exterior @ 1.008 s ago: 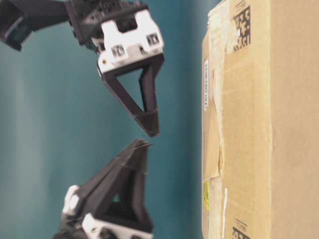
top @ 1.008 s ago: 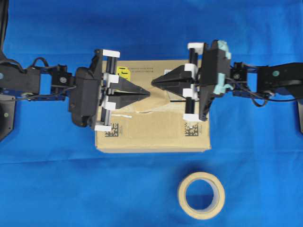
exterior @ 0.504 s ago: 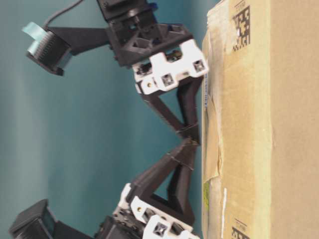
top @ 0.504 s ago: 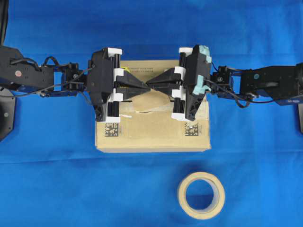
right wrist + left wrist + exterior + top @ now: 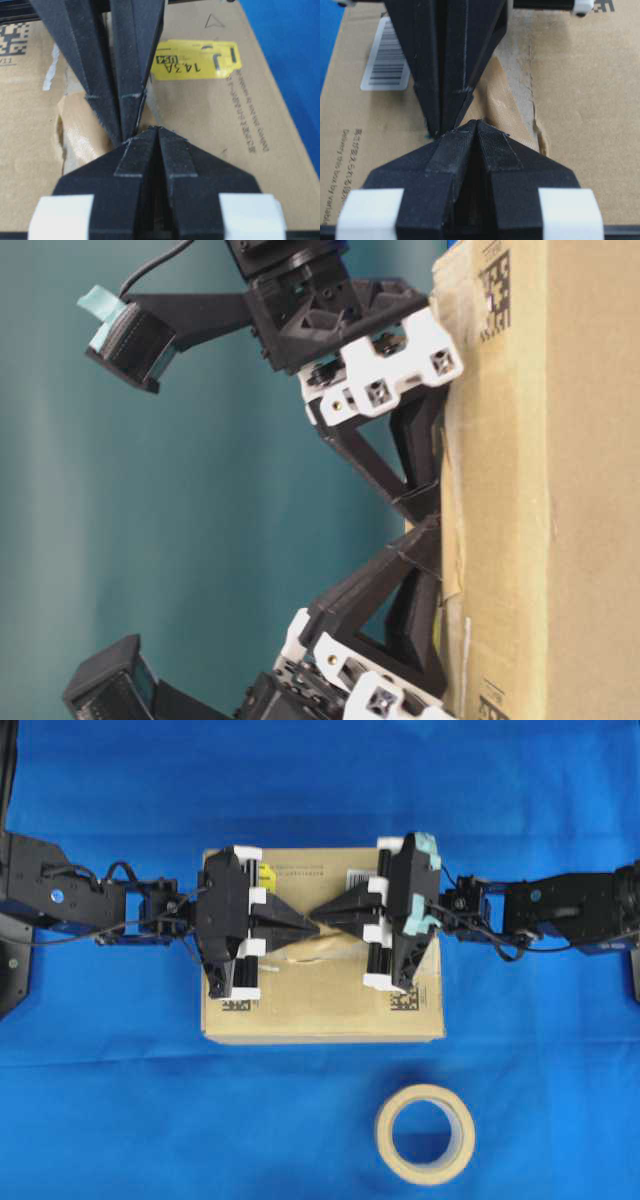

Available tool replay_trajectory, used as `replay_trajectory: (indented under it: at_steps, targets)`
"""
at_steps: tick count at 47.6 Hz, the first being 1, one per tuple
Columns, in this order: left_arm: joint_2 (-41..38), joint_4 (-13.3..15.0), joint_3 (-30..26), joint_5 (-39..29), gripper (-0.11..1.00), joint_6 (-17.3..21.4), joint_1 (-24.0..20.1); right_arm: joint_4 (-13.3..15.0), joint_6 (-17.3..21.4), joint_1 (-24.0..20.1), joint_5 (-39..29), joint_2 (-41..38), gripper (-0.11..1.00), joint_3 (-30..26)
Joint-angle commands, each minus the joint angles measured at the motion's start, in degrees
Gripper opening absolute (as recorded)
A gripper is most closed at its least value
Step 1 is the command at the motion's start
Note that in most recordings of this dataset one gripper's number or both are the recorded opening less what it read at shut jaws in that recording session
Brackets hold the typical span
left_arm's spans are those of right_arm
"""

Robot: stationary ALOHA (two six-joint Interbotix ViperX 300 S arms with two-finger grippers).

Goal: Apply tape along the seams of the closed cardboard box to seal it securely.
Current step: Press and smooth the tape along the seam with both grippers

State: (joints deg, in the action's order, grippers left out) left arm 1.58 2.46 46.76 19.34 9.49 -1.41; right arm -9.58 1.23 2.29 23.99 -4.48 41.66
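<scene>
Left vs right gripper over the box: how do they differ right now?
The left gripper reaches in from the overhead view's left, over the yellow sticker; the right gripper reaches from the right, over the barcode label. The right gripper's wrist carries teal tape; the left gripper's shows none. Shared: both are shut, tips meeting mid-box, pressed down at the tape strip.

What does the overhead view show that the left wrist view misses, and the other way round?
Only overhead: the tape roll on the blue cloth, and the yellow sticker. Only the left wrist view: the tan tape's wrinkles. Both: the left gripper and right gripper, shut, tip to tip on the box.
</scene>
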Motion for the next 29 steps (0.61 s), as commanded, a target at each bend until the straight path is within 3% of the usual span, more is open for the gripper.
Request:
replay_trajectory:
  at_steps: [1,22,29]
  targets:
    - [0.1,-0.1,0.3,0.1,0.00,-0.4,0.4,-0.5,0.1,-0.7,-1.3,0.7,0.00,0.4]
    - [3.8,0.0,7.2,-0.1,0.00,-0.7,-0.9,-2.0,0.1,-1.2,-3.3,5.3,0.00,6.2]
    - [7.4,-0.2,7.2,0.0,0.00,-0.5,-0.5,-2.0,-0.3,-1.3,-3.2,8.8,0.00,6.9]
